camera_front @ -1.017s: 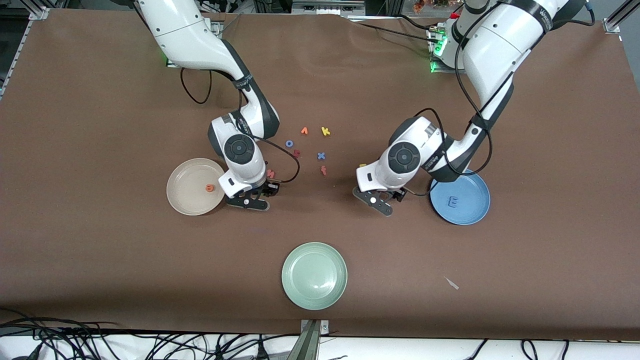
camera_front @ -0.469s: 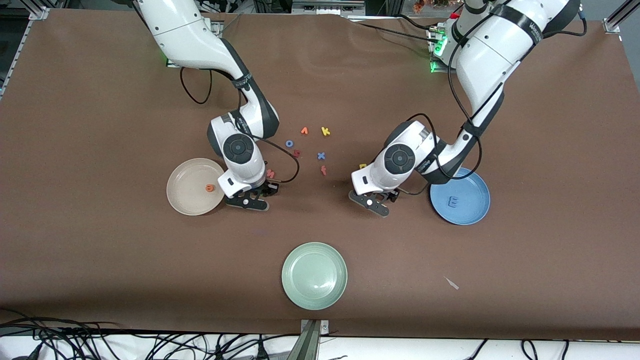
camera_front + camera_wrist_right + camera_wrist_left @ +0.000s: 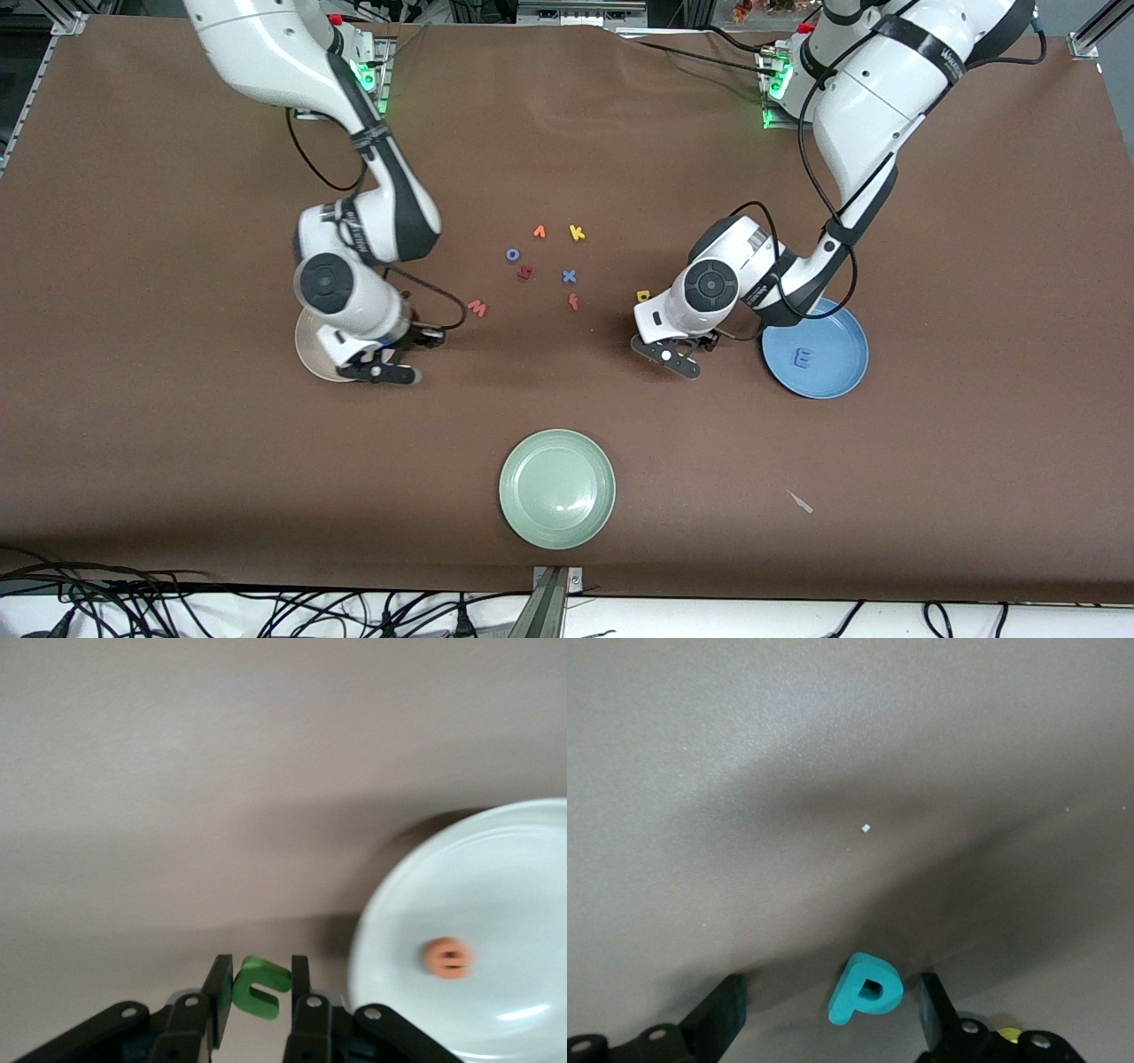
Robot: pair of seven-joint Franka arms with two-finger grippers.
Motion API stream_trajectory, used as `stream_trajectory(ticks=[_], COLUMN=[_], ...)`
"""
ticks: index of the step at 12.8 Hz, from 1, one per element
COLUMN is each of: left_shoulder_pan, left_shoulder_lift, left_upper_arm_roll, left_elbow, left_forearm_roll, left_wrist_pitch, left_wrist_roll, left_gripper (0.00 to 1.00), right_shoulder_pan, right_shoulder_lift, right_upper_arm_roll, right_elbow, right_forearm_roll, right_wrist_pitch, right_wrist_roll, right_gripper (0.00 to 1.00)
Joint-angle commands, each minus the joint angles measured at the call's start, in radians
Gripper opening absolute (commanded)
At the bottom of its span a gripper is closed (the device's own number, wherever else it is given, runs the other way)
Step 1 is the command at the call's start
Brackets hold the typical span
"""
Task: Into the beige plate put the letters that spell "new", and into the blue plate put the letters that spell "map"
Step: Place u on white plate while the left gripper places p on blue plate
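Gripping the green n, the right gripper has its jaws closed narrow on the letter and hangs over the desk just beside the rim of the beige plate, at the plate's side toward the desk's middle. In the right wrist view the orange e lies alone inside that plate. From the front camera the right arm's hand covers most of the plate, so only an arc of rim shows.

The left gripper is low over bare desk near the middle, its jaws standing wide on either side of the teal p, which lies flat between them without either finger touching it. The yellow a lies just beside that hand, farther from the front camera. The blue plate sits toward the left arm's end, holding only the light-blue m.

The pink-red w lies on open desk between the two hands. A loose cluster of other letters sits near the desk's middle, farther from the front camera. The pale green plate stands by the desk's front edge with nothing in it. Wide brown stretches run to both ends and all four corners.
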Motion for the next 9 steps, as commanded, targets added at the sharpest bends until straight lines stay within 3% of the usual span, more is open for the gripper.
stream_trajectory(ticks=[1, 3, 5, 7, 9], left_shoulder_pan=[0.000, -0.005, -0.007, -0.007, 0.003], left_shoulder_lift=[-0.019, -0.019, -0.019, -0.031, -0.051], left_upper_arm_roll=[-0.007, -0.007, -0.007, -0.008, -0.011], left_elbow=[-0.014, -0.009, -0.008, -0.003, 0.000], left_forearm_roll=[0.039, 0.039, 0.039, 0.039, 0.039], left_wrist_pitch=[-0.005, -0.005, -0.005, -0.008, -0.015], left_wrist_roll=[-0.023, -0.027, -0.027, -0.024, -0.020], left_gripper=[0.61, 0.43, 0.17, 0.08, 0.08], right_shoulder_pan=[0.003, 0.005, 0.003, 0.003, 0.003], right_shoulder_lift=[-0.039, -0.059, -0.079, -0.079, -0.079], right_upper_arm_roll=[-0.038, -0.094, -0.146, -0.180, -0.187], right_elbow=[-0.037, -0.068, -0.094, -0.114, -0.146], right_forearm_roll=[0.023, 0.020, -0.023, -0.026, -0.025], right_wrist_pitch=[-0.026, -0.026, -0.026, -0.003, 0.026], right_wrist_roll=[-0.159, -0.297, -0.410, -0.485, -0.491], right_gripper=[0.20, 0.20, 0.20, 0.20, 0.20])
